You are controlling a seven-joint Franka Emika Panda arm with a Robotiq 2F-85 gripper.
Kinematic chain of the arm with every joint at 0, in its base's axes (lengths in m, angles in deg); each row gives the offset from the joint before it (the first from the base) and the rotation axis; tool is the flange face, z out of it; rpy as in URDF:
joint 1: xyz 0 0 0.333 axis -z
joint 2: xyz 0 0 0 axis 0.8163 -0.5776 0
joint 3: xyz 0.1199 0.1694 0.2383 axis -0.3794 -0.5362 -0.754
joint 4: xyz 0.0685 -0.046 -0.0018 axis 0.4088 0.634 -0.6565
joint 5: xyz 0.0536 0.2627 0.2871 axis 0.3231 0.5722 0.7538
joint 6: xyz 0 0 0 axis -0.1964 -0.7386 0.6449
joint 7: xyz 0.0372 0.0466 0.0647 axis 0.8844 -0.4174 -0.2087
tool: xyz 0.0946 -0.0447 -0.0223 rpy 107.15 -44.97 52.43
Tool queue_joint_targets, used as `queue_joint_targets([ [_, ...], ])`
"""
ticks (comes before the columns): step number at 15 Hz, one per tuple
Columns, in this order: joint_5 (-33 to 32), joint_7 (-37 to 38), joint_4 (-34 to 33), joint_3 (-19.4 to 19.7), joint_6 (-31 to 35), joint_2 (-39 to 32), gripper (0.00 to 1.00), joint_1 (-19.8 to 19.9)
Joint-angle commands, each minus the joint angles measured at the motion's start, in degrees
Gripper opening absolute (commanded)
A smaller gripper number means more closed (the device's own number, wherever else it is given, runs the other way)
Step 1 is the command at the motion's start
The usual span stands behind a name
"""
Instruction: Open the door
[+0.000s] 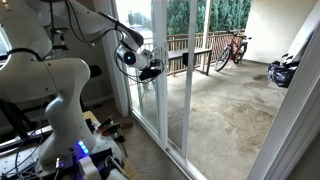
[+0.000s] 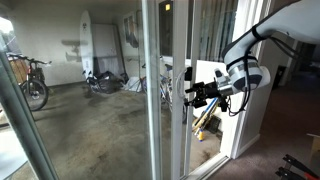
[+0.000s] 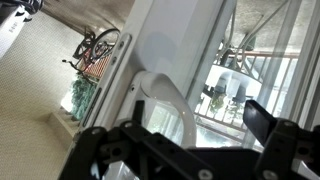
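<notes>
The door (image 1: 161, 112) is a tall sliding glass panel with a wide white frame, and it also shows in an exterior view (image 2: 178, 40). Its rounded pale-grey loop handle (image 3: 168, 100) sits on the stile and shows small in an exterior view (image 2: 187, 73). My black gripper (image 3: 185, 130) is open, with its fingers spread wide on either side of the handle and very close to it. In both exterior views the gripper (image 1: 150, 63) (image 2: 203, 95) is at the stile at handle height. I cannot tell whether a finger touches the handle.
A patio lies beyond the glass with a wooden railing (image 1: 190, 55), a bicycle (image 1: 232, 48) (image 2: 30, 80), a dark bag (image 1: 283, 72) and a surfboard (image 2: 88, 45) against the wall. Fixed white-framed panels flank the door. The robot's base and cables (image 1: 95, 135) stand inside.
</notes>
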State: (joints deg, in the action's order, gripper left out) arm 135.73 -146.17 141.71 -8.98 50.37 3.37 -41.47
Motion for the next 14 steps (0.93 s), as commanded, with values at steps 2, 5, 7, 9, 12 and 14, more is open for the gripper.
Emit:
queue_joint_targets([
  [2,-0.2,-2.1,-0.3,-1.0,1.0,2.3,1.0,1.1],
  [5,-0.1,-2.4,1.8,0.9,-1.5,1.8,1.0,0.3],
  [7,0.0,-2.4,3.7,3.1,-3.0,1.9,1.0,-0.2],
  [9,-0.1,-2.4,5.6,6.0,-4.2,2.5,1.0,-0.5],
  [12,-0.1,-1.3,4.6,2.9,-2.1,2.3,1.0,1.6],
  [14,-0.1,-1.4,5.5,2.5,-2.2,3.1,1.0,1.6],
])
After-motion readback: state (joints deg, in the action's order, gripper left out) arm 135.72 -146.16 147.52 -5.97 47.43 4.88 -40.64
